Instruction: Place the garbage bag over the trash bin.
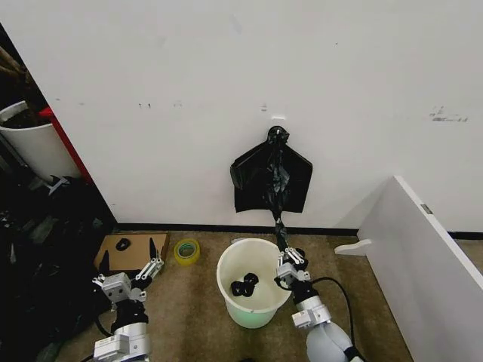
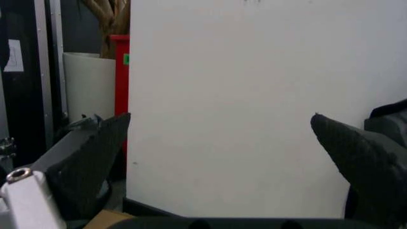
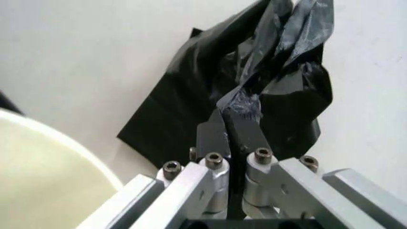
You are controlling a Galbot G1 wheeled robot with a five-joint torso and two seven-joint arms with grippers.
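While the right gripper (image 1: 282, 246) clenches a twisted strand of the glossy black plastic garbage bag (image 1: 270, 179) hanging above it, the thin film could tear beside the round white trash bin (image 1: 253, 292), the left gripper (image 1: 128, 267) idling open.

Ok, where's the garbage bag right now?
In the head view the garbage bag hangs on the wall above the trash bin, its lower strand pinched by the right gripper.
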